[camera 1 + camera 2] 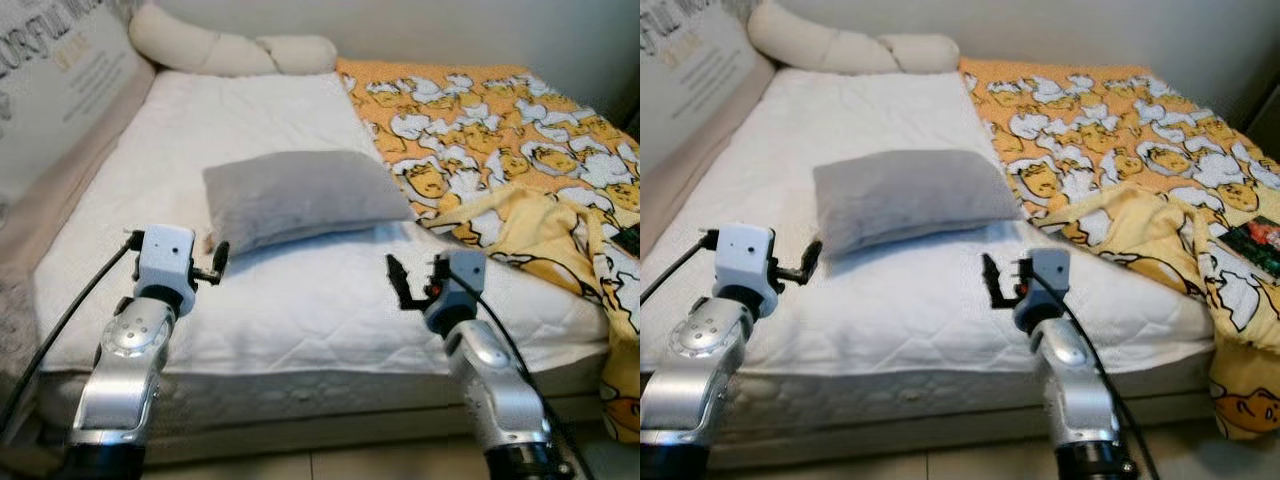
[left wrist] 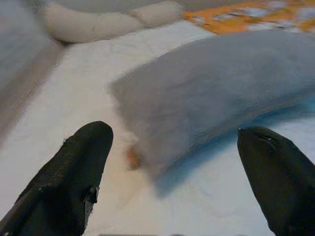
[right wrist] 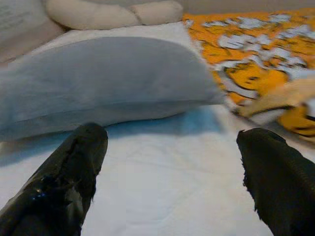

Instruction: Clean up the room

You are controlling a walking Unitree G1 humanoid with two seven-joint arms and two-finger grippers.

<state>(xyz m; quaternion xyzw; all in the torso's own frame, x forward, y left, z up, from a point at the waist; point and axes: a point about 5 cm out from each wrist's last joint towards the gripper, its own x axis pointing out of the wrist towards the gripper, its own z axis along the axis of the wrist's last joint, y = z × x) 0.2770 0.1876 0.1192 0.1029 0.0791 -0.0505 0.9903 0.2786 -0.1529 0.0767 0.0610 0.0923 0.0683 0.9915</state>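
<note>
Task barely begun, I judge. Pillow [image 1: 300, 195] lies mid-mattress [image 1: 300, 300], blanket [image 1: 500, 140] rumpled at its right. Left gripper [image 1: 214, 268] and right gripper [image 1: 418, 282] spread wide, empty, near pillow's front edge.

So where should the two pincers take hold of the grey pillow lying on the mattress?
Probably by its two short ends. The grey pillow lies flat, crosswise on the mattress, its long edge facing the robot. The left pincer is open beside its near left corner; the right pincer, also open, sits below its right end. Come in from the near side, pinching each near corner.
</note>
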